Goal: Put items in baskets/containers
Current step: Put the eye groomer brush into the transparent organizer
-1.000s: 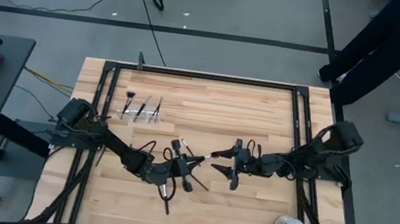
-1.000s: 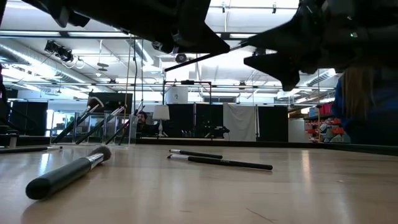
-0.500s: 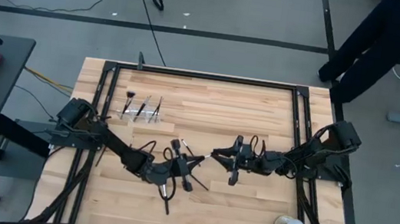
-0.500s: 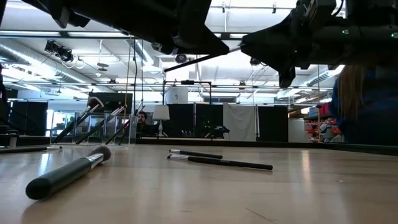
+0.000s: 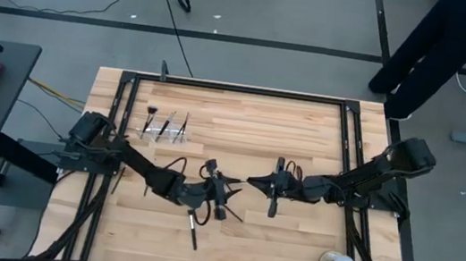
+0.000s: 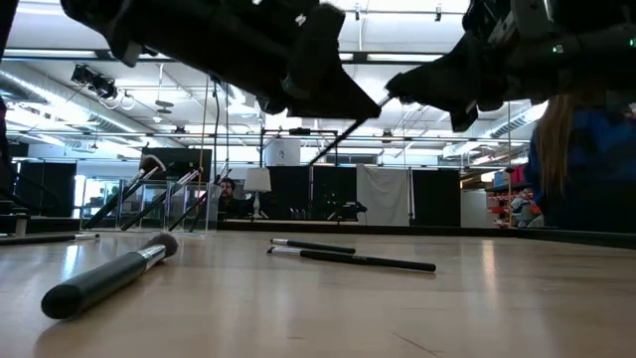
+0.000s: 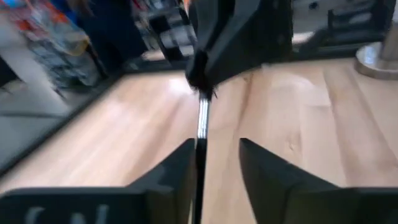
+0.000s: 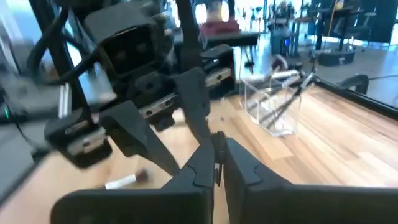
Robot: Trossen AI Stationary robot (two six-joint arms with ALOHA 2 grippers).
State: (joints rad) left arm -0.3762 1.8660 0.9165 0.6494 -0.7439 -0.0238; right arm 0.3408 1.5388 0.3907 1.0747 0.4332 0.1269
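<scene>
Both end effectors met mid-table: right [image 5: 252,183] now clamped on brush [image 7: 202,124]; left [image 5: 226,195] fingers parted since.

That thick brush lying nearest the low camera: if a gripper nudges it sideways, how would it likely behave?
The thick brush has a round, straight handle lying flat on the smooth table, so it would probably roll. It looks rigid, not floppy. Its glossy handle may slip in a loose pinch.

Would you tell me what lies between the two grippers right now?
A thin makeup brush spans from the left gripper to the right gripper, which pinches its bristle end; the left wrist view shows this.
</scene>
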